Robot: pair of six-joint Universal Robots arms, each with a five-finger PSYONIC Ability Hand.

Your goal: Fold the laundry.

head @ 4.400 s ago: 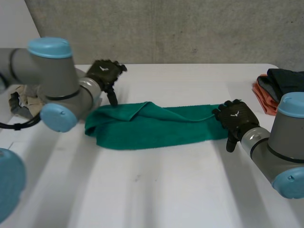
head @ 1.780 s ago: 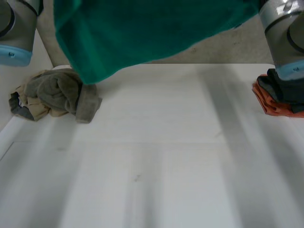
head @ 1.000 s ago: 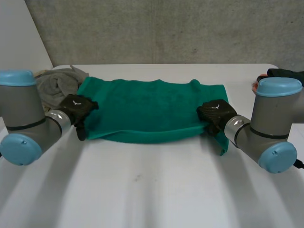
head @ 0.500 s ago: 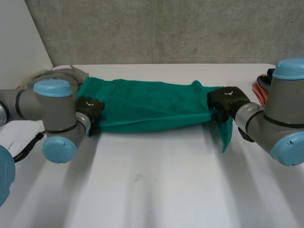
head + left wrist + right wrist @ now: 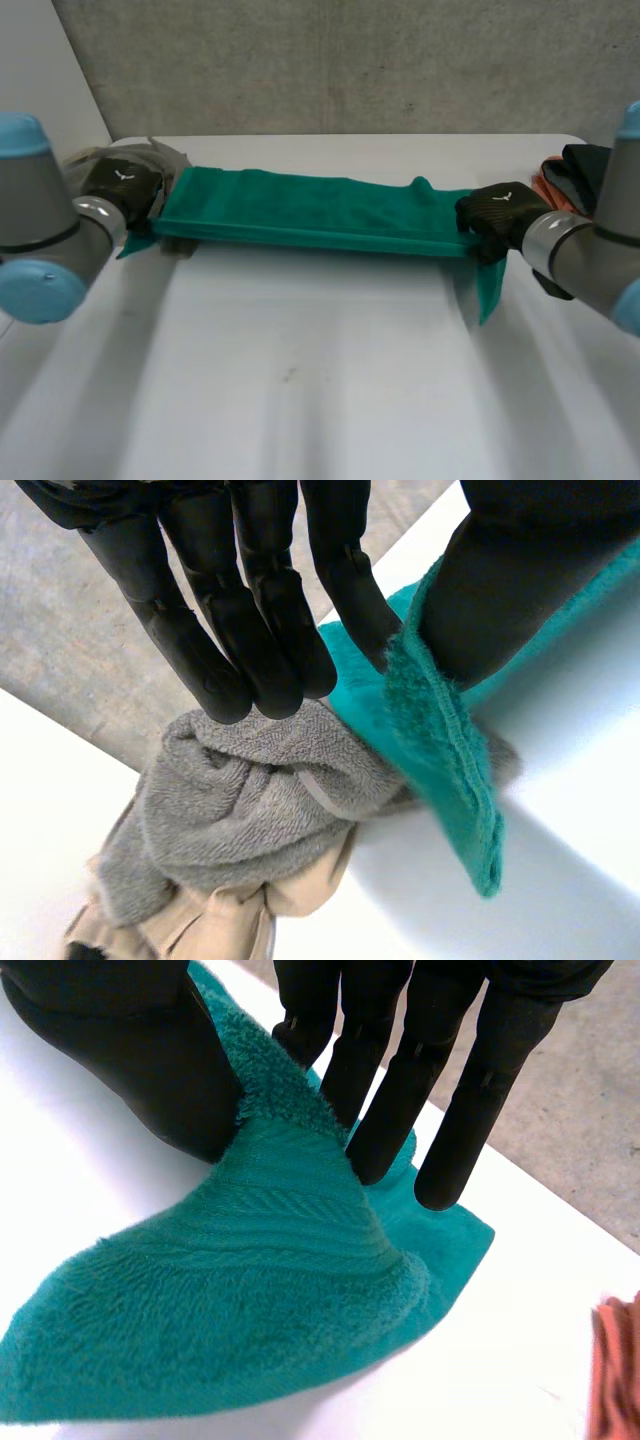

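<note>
A green towel (image 5: pixel 320 215) is stretched in a long band across the back half of the white table (image 5: pixel 320 380). My left hand (image 5: pixel 125 188) is shut on its left end, and the left wrist view shows the thumb and fingers (image 5: pixel 250 610) pinching the green edge (image 5: pixel 440 750). My right hand (image 5: pixel 497 212) is shut on the right end. There the thumb (image 5: pixel 120 1050) and fingers pinch a corner of the towel (image 5: pixel 260 1300), and a loose flap (image 5: pixel 488 290) hangs below that hand.
A grey towel (image 5: pixel 110 160) on beige cloth lies bunched at the back left, right by my left hand and under its fingers (image 5: pixel 240 800). Orange and dark folded clothes (image 5: pixel 580 165) sit at the table's right edge. A concrete wall stands behind the table.
Both hands have carried the towel's near edge toward the back of the table, narrowing the towel to a band. The left hand has closed on its end.
</note>
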